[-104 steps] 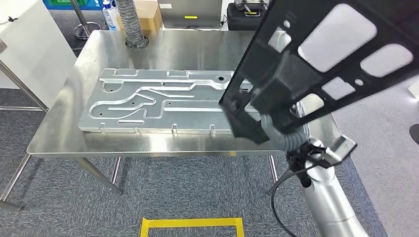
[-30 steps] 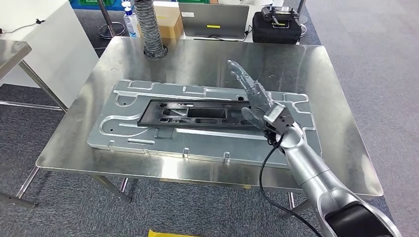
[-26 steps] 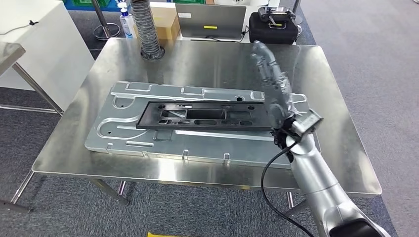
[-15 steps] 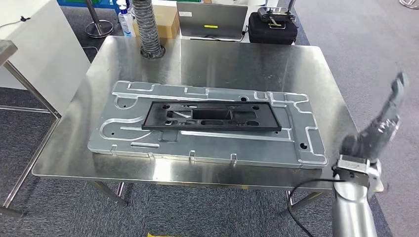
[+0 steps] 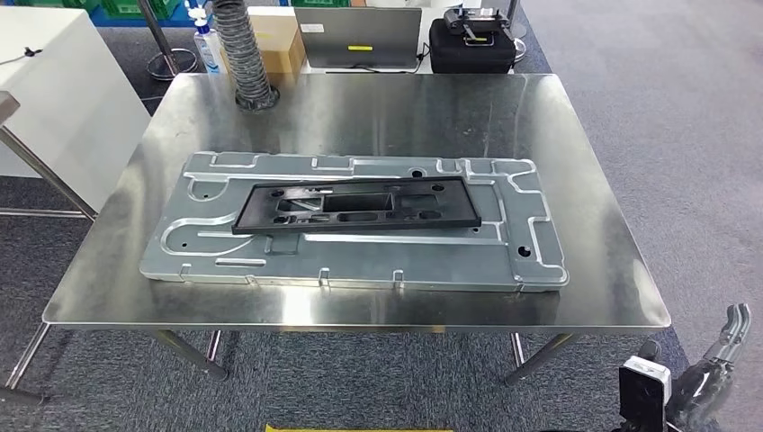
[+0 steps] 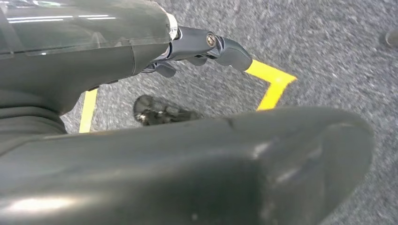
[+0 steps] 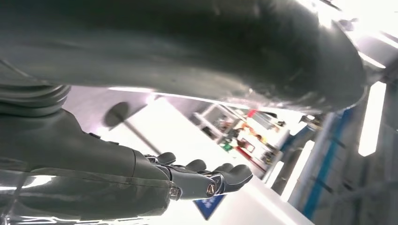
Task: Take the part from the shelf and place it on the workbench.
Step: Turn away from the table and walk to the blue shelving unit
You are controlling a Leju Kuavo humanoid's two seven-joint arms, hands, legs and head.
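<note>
The black frame-shaped part lies flat on the silver stamped metal plate, which rests on the steel workbench. My right hand hangs low past the bench's near right corner, well away from the part, its fingers stretched out and holding nothing. The right wrist view shows the same hand with its dark fingers extended and nothing in them. In the left wrist view my left hand hangs over the grey carpet, fingers loosely out, holding nothing.
A ribbed hose stands at the bench's far left corner. Behind the bench are a cardboard box, a laptop and a black case. A white cabinet stands at left. Yellow floor tape marks the carpet.
My right hand laid the black part on the plate, let it go, then swung off to the right and down beside the bench. The view has shifted slightly.
</note>
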